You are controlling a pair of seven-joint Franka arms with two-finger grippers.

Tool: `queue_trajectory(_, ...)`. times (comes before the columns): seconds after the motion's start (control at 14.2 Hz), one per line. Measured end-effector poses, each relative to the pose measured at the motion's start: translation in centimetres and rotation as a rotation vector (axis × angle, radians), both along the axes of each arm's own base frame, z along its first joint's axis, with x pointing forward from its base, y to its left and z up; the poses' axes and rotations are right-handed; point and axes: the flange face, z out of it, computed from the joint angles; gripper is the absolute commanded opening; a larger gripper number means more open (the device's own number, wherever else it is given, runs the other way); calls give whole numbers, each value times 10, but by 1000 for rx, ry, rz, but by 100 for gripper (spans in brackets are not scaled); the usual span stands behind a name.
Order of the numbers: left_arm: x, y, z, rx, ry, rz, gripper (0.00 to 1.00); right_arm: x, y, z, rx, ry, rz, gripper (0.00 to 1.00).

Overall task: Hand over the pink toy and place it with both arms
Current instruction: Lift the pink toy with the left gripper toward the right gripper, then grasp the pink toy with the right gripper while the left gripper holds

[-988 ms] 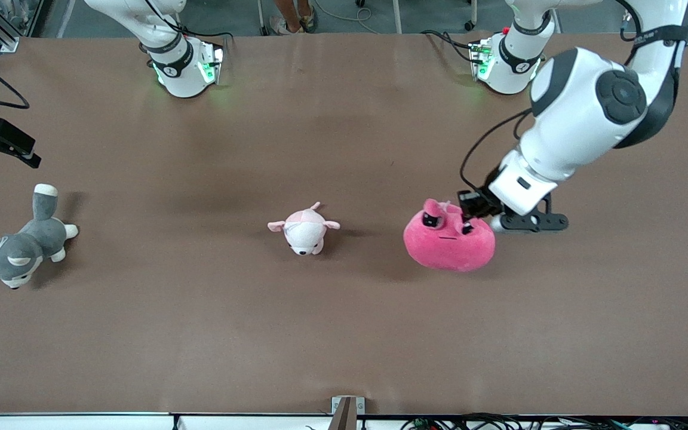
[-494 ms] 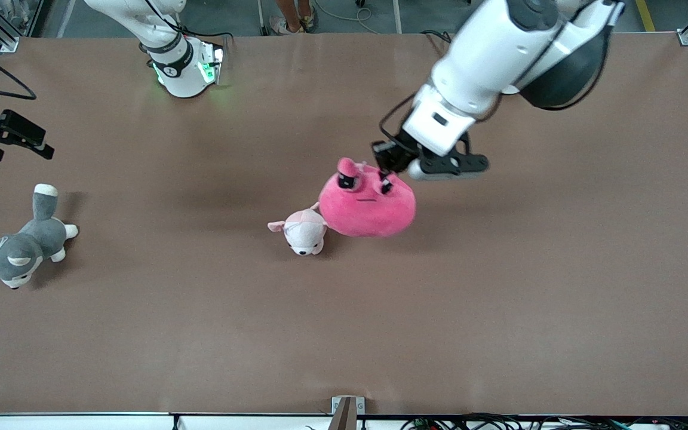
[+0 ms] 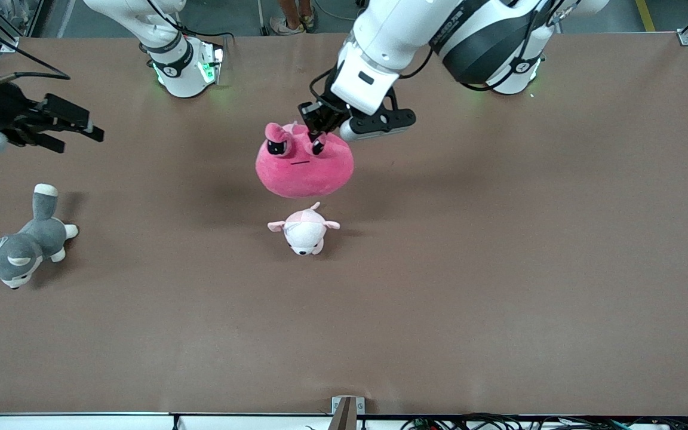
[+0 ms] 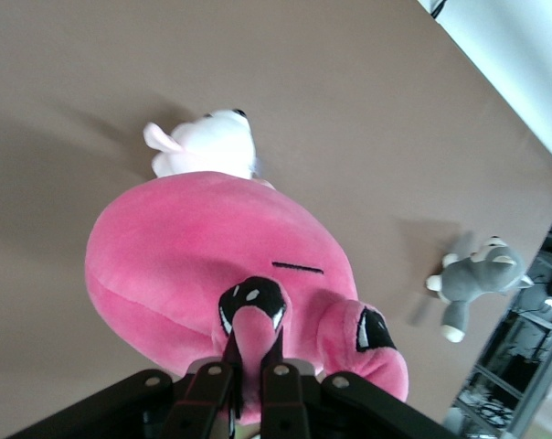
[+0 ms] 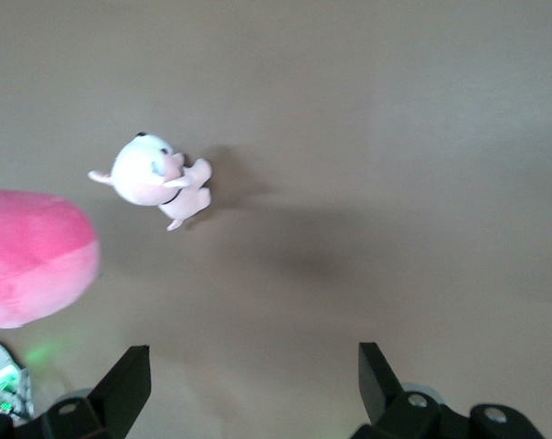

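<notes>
Two grippers are mid-handover: the left gripper (image 3: 315,132) pinches the pink toy (image 3: 304,161) by an ear flap above the worktop (image 3: 499,269), while the right gripper (image 3: 60,125), fingers spread, must next close in and grasp it.

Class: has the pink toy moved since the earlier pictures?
Yes. Held by the left gripper, the pink toy went from the left arm's end toward the table's middle, passing the unmoved pale plush.

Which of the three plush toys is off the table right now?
The pink toy: it hangs from the left end effector, pinched by an ear flap. The pale pink plush and the grey plush lie on the table.
</notes>
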Motion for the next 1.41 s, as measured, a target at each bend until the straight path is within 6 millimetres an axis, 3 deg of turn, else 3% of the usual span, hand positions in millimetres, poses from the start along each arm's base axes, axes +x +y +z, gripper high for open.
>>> queue_trajectory(0.21,1,-22,-13,-60,19,58,1,8,46,-19,111,49,58,94)
queue_trajectory(0.49,-3,-48,-27,-92,35,104,1,15,71,-32,249,96,69,87)
queue_trajectory(0.63,-9,-59,-32,-91,22,113,1,12,91,-32,271,105,100,79)
queue_trajectory(0.92,-16,-68,-34,-95,14,124,1,3,144,-40,265,125,166,79)
queue_trajectory(1.2,-12,-67,-36,-96,13,131,1,11,148,-53,263,129,157,79)
queue_trajectory(1.41,-12,-68,-38,-94,16,130,1,9,163,-55,262,125,175,79)
